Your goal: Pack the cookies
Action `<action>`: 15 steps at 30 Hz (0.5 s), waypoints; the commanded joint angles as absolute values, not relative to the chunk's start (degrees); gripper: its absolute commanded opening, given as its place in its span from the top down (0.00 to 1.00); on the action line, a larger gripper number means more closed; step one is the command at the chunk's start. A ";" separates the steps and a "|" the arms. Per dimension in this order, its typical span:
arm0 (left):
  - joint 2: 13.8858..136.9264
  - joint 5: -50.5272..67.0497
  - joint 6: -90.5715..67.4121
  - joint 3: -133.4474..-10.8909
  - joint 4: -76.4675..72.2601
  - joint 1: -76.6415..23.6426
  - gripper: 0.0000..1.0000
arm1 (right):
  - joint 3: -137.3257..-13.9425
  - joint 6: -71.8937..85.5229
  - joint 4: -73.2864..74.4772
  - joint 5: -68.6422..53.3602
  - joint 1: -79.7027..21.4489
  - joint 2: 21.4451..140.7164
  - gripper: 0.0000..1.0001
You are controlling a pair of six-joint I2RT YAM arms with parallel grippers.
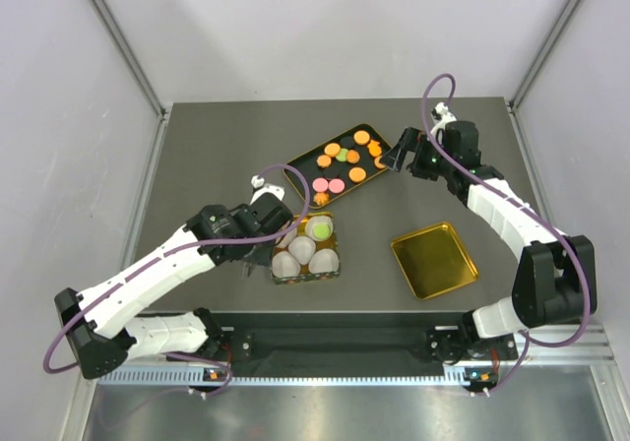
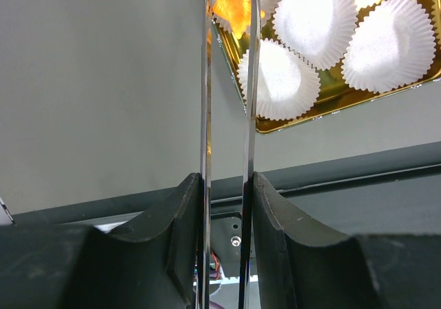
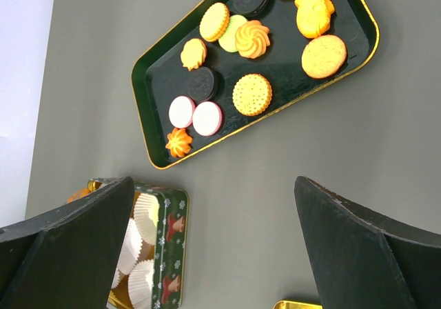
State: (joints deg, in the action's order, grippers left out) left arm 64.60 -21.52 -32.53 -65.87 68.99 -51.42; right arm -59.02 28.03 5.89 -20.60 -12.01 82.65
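Left wrist view: tin [image 2: 324, 114] cut by top edge; orange cookie [image 2: 231, 2] at that edge blurred, outline unclear. Right wrist view: tin half hidden behind gripper finger [image 3: 69, 254]; gold lid [image 3: 300, 305] cut by bottom edge.

The top camera looks down from high behind the arms at the whole tabletop [image 1: 217, 146]; the left wrist camera sits very close to the tin [image 2: 331, 109], looking along the left end effector [image 2: 229, 47]; the right wrist camera looks down from farther off at the black tray [image 3: 289, 61]; all three see the tin.
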 commanded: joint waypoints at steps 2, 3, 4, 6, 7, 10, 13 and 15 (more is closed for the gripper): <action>63.54 -22.24 -33.40 -65.39 66.62 -51.77 0.73 | -62.05 26.89 4.75 -20.21 -12.74 82.62 0.00; 63.54 -22.24 -33.40 -65.22 66.27 -51.77 0.72 | -62.05 26.98 4.75 -20.13 -12.74 82.62 0.00; 63.81 -22.24 -33.31 -65.13 66.18 -51.77 0.72 | -62.05 26.98 4.75 -20.13 -12.74 82.62 0.00; 63.98 -22.24 -33.40 -64.95 65.48 -51.77 0.71 | -62.05 26.89 4.75 -20.21 -12.74 82.53 0.00; 63.98 -22.24 -33.31 -64.95 65.30 -51.77 0.71 | -62.05 26.98 4.75 -20.21 -12.74 82.53 0.00; 64.42 -22.41 -33.31 -64.69 64.43 -51.77 0.71 | -61.96 26.89 4.75 -20.13 -12.74 82.44 0.00; 64.95 -22.94 -33.05 -64.69 63.90 -51.77 0.71 | -61.96 26.89 4.75 -20.13 -12.66 82.44 0.00; 65.30 -22.94 -32.96 -64.60 63.28 -51.85 0.70 | -61.96 26.90 4.75 -20.21 -12.74 82.53 0.00</action>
